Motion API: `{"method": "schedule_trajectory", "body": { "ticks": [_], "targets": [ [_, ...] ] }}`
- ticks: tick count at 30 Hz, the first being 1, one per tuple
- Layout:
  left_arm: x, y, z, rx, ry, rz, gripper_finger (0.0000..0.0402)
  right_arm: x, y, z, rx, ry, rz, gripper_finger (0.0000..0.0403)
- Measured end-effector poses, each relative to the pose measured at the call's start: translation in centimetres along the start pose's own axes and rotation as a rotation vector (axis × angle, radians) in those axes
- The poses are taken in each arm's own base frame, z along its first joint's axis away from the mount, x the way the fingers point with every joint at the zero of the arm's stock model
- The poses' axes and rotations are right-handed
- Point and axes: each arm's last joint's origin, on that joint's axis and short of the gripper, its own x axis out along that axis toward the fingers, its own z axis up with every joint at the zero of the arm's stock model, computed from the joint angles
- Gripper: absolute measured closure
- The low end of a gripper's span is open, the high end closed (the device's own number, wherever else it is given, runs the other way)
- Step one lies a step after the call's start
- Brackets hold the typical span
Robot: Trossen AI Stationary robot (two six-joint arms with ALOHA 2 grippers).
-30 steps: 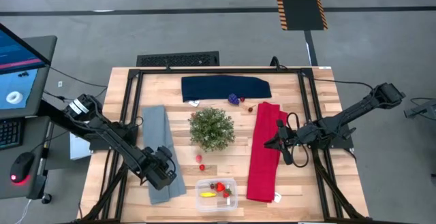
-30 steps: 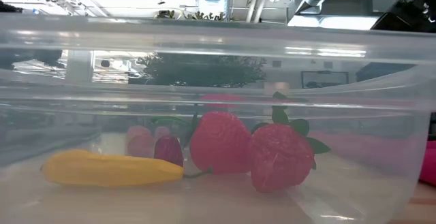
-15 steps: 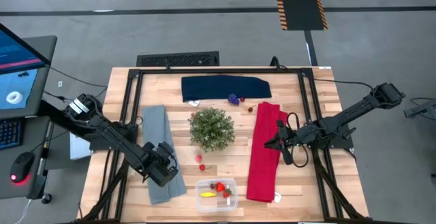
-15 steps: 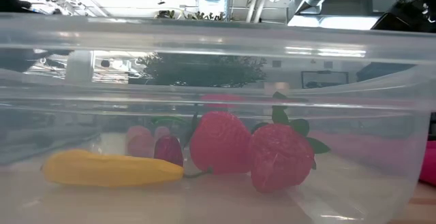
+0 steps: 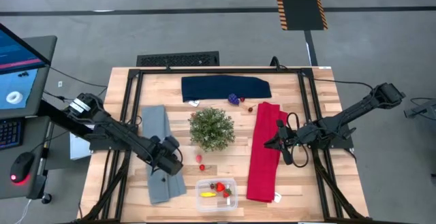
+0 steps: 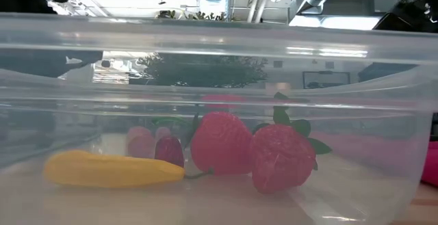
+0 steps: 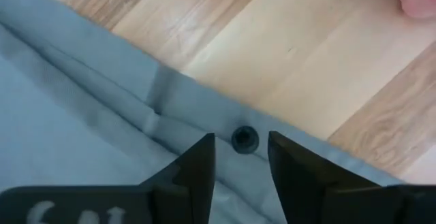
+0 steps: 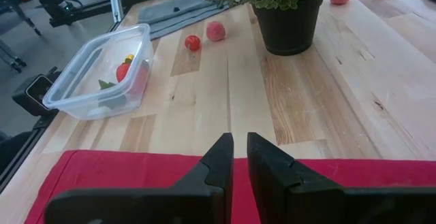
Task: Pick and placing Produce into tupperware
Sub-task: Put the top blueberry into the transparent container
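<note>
The clear tupperware (image 5: 216, 193) stands near the table's near edge. It holds a yellow piece (image 6: 113, 170), two strawberries (image 6: 219, 143) (image 6: 280, 158) and a small dark red piece (image 6: 169, 151). Two red berries (image 5: 201, 162) lie on the wood between it and the plant. A purple grape cluster (image 5: 234, 99) lies by the navy cloth. My left gripper (image 5: 170, 159) (image 7: 240, 163) is open, low over the grey cloth (image 7: 82, 129); a small dark berry (image 7: 244, 139) lies on the cloth's edge just beyond its fingertips, untouched. My right gripper (image 5: 283, 142) (image 8: 240, 156) is slightly open over the red cloth (image 8: 381, 183).
A potted green plant (image 5: 212, 128) stands mid-table. The navy cloth (image 5: 225, 88) lies at the far side, the grey cloth (image 5: 160, 149) on the left and the red cloth (image 5: 264, 152) on the right. Small red pieces (image 5: 250, 108) lie near the grapes. Bare wood shows around the tupperware.
My left gripper has moved over the grey cloth toward the table's right and a little toward the far edge, nearer the plant. The right arm and the produce in the tupperware have kept still.
</note>
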Motion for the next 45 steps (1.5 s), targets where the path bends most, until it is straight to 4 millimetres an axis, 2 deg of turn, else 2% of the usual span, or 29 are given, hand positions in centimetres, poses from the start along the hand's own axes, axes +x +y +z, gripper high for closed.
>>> {"method": "schedule_trajectory", "body": {
  "ticks": [10,38,45],
  "targets": [
    [0.4,0.1,0.4,-0.006,0.027,-0.024,0.0289,0.0,0.0,0.0,0.002,0.000,0.000,0.0337],
    [0.4,0.0,0.3,-0.013,0.040,-0.037,0.0290,0.0,0.0,0.0,0.008,0.004,-0.001,0.0337],
    [1.1,-0.2,0.1,-0.002,0.065,-0.024,0.0290,0.0,0.0,0.0,0.008,0.003,-0.001,0.0337]
  ]
}}
